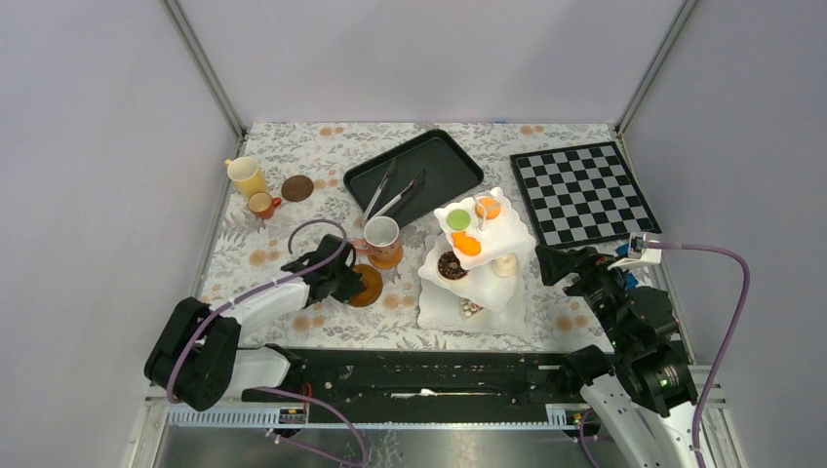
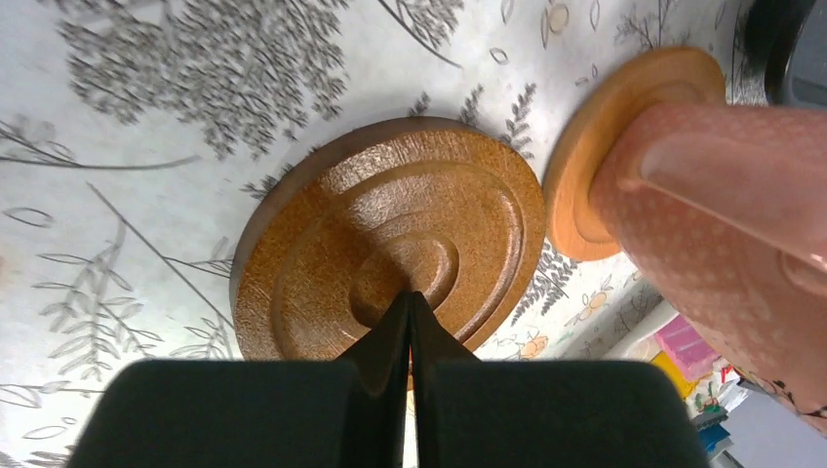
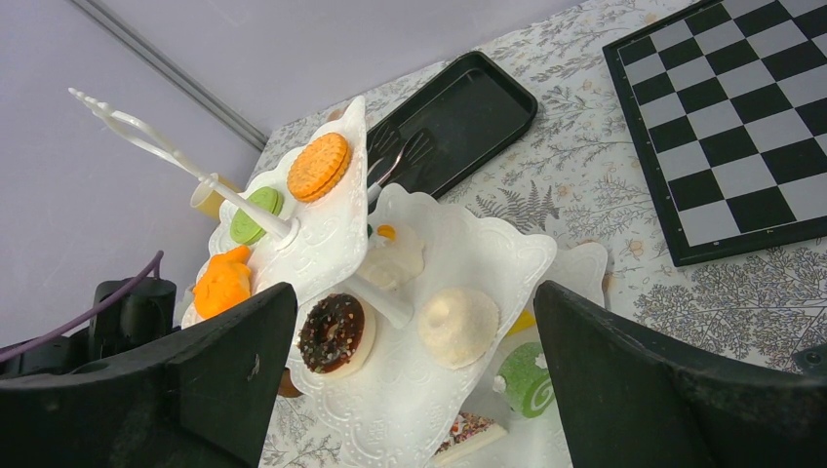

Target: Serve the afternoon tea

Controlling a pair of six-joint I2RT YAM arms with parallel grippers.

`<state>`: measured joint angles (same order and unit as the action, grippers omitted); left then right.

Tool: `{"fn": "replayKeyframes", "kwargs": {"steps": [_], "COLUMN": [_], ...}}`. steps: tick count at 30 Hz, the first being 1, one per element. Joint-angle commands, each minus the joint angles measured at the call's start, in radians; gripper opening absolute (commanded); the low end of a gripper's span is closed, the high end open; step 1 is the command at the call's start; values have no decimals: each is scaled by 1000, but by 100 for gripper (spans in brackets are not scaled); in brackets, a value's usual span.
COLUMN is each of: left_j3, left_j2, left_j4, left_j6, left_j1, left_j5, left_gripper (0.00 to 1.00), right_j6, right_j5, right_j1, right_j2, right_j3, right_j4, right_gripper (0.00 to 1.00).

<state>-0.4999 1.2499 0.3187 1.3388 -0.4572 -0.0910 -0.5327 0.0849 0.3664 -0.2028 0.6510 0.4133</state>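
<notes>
My left gripper (image 1: 349, 283) (image 2: 411, 297) is shut, its tips over the middle of a round brown saucer (image 1: 371, 286) (image 2: 390, 234) on the cloth; nothing shows between the fingers. Just beyond stands a pinkish cup (image 1: 382, 234) (image 2: 722, 224) on an orange saucer (image 2: 595, 146). The white three-tier stand (image 1: 434, 268) (image 3: 429, 390) carries a chocolate donut (image 3: 334, 331), a white cake (image 3: 458, 324), an orange cookie (image 3: 323, 166) and a green macaron (image 3: 255, 214). My right gripper (image 1: 539, 263) (image 3: 414, 292) is open beside it, empty. A yellow cup (image 1: 246, 175), a small brown cup (image 1: 261, 204) and a dark saucer (image 1: 297, 187) sit far left.
A black tray (image 1: 439, 161) holding silver tongs (image 1: 390, 195) lies at the back centre. A checkerboard (image 1: 583, 190) (image 3: 741, 117) covers the back right. Grey walls close in the table on three sides.
</notes>
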Motion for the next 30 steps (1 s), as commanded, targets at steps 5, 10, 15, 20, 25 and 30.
{"fn": "replayKeyframes", "kwargs": {"steps": [5,10,15,20,25,30], "left_j3": [-35,-43,-63,-106,-114,-153], "left_j2": [116,135,164,208,159,70], "left_j4": [139,137,133,120,159,224], "left_j6": [115,143,138,109,113,76], "left_j1": [-177,-214,-218,-218,-218,-219], "left_j5": [-62,-56,-82,-85,-141,-157], "left_gripper": [0,0,0,0,0,32], "right_j6": [0,-6,-10,-10,-15,-21], "right_j5": [1,2,2,1,-2,-6], "right_j1": [5,5,5,5,5,6], "right_j2": [-6,-1,-5,-5,5,0], "right_j3": [16,17,14,14,11,4], "right_j4": [-27,-22,-22,-22,-16,-17], "right_gripper": [98,98,98,98,98,98]}}
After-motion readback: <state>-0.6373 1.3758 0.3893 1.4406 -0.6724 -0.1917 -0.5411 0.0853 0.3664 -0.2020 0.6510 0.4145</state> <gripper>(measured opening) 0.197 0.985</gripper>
